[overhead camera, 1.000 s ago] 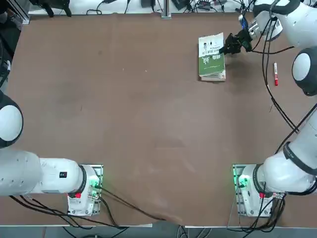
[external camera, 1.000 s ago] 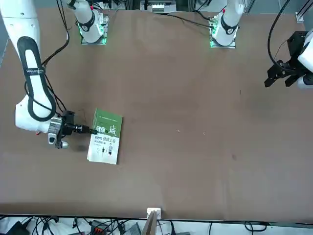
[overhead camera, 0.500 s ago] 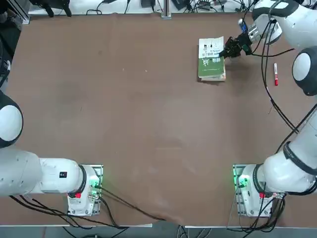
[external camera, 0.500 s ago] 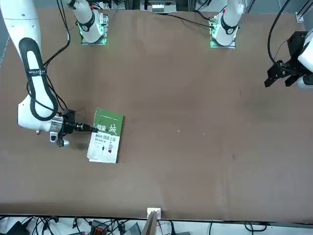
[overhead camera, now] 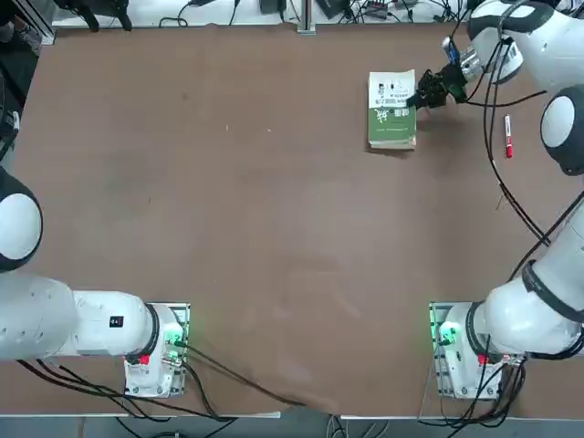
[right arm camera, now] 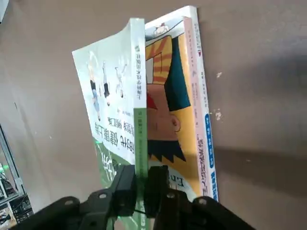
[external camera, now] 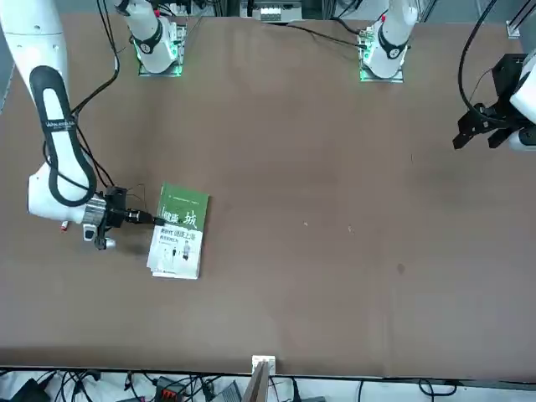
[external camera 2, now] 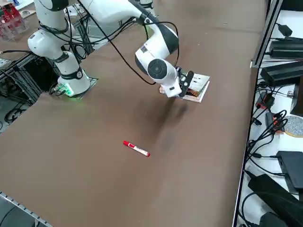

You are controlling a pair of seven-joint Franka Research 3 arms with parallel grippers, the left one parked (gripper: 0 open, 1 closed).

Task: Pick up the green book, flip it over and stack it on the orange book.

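Observation:
The green book (overhead camera: 391,111) shows its half white, half green side upward at the table's far right. It rests over the orange book (right arm camera: 168,105), whose cartoon cover shows under it in the right wrist view. The green book (right arm camera: 112,96) tilts up from the orange one along its held edge. My right gripper (overhead camera: 419,95) reaches in low from the book's right and is shut on the spine edge of the green book (external camera: 177,239). Both fingers (right arm camera: 125,184) pinch that edge. From overhead only a thin strip of the orange book (overhead camera: 394,145) shows.
A red marker (overhead camera: 507,135) lies on the brown table to the right of the books, under the right arm's cables. The table's far edge (overhead camera: 301,27) runs just behind the books.
The green book has shifted and turned slightly, squaring up over the orange book. My right gripper moved a little with it and keeps its hold.

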